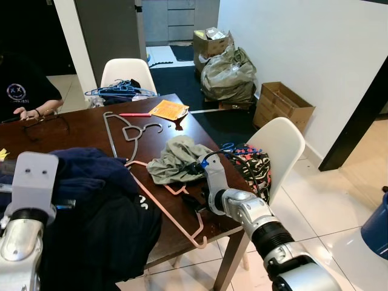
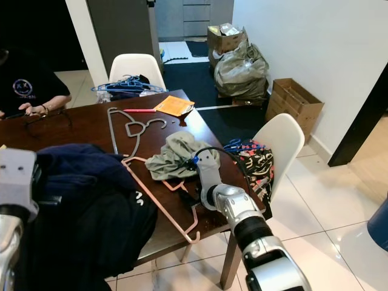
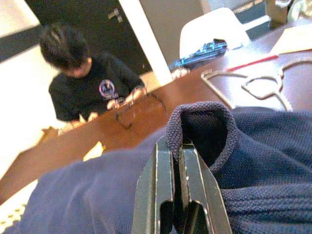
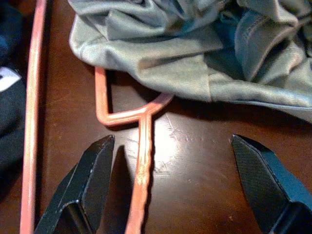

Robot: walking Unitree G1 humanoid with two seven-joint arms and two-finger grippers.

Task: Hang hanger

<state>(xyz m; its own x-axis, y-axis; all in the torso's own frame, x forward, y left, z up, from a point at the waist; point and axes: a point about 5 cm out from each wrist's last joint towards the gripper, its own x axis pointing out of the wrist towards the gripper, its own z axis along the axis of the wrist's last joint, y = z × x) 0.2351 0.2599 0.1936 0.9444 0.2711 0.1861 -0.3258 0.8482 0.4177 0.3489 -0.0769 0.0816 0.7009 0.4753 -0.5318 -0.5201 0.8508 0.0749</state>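
While the pink plastic hanger (image 4: 141, 161) lies flat on the dark wooden table (image 1: 79, 130), right gripper (image 4: 170, 180) hovers spread above its neck; left gripper (image 3: 181, 165) clamps navy knit garment (image 3: 263, 146). Hanger not grasped or hung yet.

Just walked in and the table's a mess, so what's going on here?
The robot is working at a wooden table. Its left hand is shut on a navy garment. Its right hand hangs open just above a pink hanger that lies partly under a grey-green garment. A person sits at the far corner.
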